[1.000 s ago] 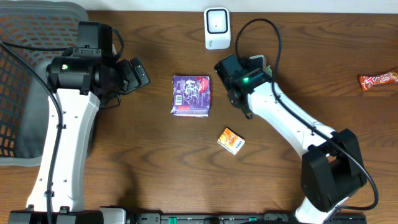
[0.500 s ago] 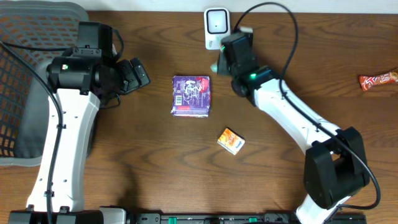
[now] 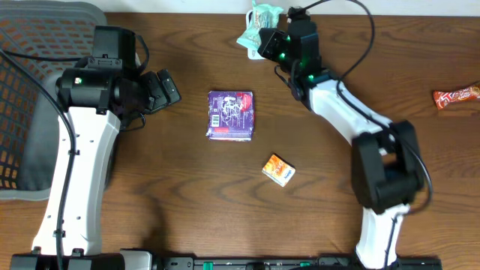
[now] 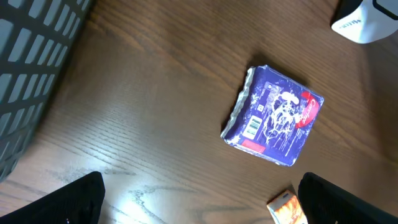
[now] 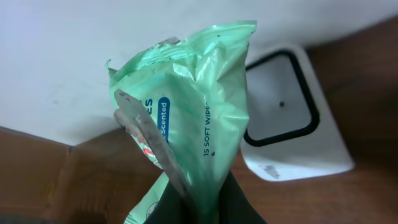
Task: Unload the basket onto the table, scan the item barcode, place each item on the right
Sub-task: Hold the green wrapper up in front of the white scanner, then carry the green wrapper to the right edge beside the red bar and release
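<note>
A green wipes pack (image 5: 193,106) hangs in my right gripper (image 5: 205,202), which is shut on its lower end. In the right wrist view the pack stands just in front of the white barcode scanner (image 5: 292,118) and covers the left side of its dark window. From overhead, the pack (image 3: 259,19) and the right gripper (image 3: 270,41) sit over the scanner at the table's far edge. No barcode shows on the pack. My left gripper (image 3: 166,88) hovers open at the left with nothing between its fingers (image 4: 81,199).
A purple packet (image 3: 230,115) lies mid-table, its barcode facing up (image 4: 252,127). A small orange packet (image 3: 278,169) lies nearer the front. A red candy bar (image 3: 455,97) lies at the far right. A grey mesh basket (image 3: 30,90) fills the left edge.
My right arm has carried the green pack from beside the purple packet up to the scanner at the far edge. The left arm has not moved.
</note>
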`<action>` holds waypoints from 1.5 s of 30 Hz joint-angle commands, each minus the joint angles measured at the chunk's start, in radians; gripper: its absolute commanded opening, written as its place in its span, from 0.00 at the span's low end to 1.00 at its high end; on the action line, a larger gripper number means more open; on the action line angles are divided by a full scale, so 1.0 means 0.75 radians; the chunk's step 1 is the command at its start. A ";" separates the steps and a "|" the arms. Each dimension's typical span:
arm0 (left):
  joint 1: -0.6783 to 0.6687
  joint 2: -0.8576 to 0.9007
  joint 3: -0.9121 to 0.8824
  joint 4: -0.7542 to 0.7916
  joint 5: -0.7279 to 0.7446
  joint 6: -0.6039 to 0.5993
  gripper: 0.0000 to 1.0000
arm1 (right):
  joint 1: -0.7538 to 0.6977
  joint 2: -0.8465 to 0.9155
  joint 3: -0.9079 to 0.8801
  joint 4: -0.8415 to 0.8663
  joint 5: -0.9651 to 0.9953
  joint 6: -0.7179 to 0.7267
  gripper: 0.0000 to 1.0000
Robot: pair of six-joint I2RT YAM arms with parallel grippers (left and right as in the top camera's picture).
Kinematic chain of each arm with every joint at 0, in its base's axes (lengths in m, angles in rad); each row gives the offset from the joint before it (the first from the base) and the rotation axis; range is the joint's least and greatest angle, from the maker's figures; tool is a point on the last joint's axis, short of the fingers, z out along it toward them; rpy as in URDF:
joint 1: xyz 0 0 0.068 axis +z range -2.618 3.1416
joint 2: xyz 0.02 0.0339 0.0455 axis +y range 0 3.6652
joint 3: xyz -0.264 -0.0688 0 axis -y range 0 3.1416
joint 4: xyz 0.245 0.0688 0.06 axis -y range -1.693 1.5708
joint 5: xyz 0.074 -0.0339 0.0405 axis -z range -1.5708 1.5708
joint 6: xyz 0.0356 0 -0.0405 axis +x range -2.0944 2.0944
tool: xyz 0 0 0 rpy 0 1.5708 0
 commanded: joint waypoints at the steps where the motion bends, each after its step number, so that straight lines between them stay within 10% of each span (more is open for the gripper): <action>1: 0.005 0.004 0.001 -0.004 -0.008 -0.012 0.99 | -0.021 0.098 0.205 -0.056 -0.099 0.071 0.01; 21: 0.005 0.004 0.001 -0.004 -0.008 -0.012 0.99 | -0.186 0.185 0.402 -0.334 -0.072 0.000 0.01; 38: 0.005 0.004 0.001 -0.004 -0.008 -0.012 0.99 | -1.001 -0.023 0.406 -1.238 0.196 -0.629 0.01; 39: 0.005 0.004 0.001 -0.004 -0.008 -0.012 0.99 | -1.036 -0.013 0.406 -1.248 0.217 -0.660 0.08; 43: 0.005 0.004 0.001 -0.004 -0.008 -0.012 0.99 | -1.132 0.032 0.406 -1.302 0.228 -0.735 0.91; 45: 0.005 0.004 0.001 -0.004 -0.008 -0.012 0.99 | -1.153 0.047 0.406 -1.332 0.223 -0.743 0.99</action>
